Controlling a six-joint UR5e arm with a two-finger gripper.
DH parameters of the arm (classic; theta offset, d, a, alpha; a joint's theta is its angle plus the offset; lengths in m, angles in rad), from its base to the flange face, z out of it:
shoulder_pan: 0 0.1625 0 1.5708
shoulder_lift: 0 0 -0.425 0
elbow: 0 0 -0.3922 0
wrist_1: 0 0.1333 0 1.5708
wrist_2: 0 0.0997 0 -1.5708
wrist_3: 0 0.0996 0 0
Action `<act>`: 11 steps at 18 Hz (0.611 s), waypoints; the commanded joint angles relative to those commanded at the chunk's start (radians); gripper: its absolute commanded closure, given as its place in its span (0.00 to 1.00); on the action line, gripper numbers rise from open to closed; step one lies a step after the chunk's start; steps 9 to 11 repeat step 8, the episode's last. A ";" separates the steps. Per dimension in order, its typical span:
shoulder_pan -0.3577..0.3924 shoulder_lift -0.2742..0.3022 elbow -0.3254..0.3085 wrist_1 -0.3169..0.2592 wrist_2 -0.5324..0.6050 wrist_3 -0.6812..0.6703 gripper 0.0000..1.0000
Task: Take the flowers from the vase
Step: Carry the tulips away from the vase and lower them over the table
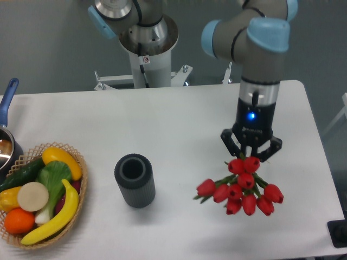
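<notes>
The flowers (241,189), a bunch of red tulip buds on green stems, hang over the right part of the white table (190,114), buds pointing down and toward the front. My gripper (250,153) points downward from above and is shut on the bunch's stem end; the stems are mostly hidden between the fingers. The vase (134,180), a dark grey ribbed cylinder, stands upright and empty left of the flowers, well apart from them.
A woven basket (81,187) of fruit and vegetables sits at the front left. A pot with a blue handle (7,97) is at the left edge. The robot base (146,49) stands behind the table. A dark object (339,233) shows at the front right corner.
</notes>
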 joint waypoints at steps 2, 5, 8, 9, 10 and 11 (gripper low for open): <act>-0.034 -0.015 0.003 -0.048 0.084 0.003 0.85; -0.064 -0.044 0.006 -0.059 0.135 -0.001 0.85; -0.074 -0.060 0.023 -0.069 0.163 -0.002 0.86; -0.074 -0.060 0.023 -0.069 0.163 -0.002 0.86; -0.074 -0.060 0.023 -0.069 0.163 -0.002 0.86; -0.074 -0.060 0.023 -0.069 0.163 -0.002 0.86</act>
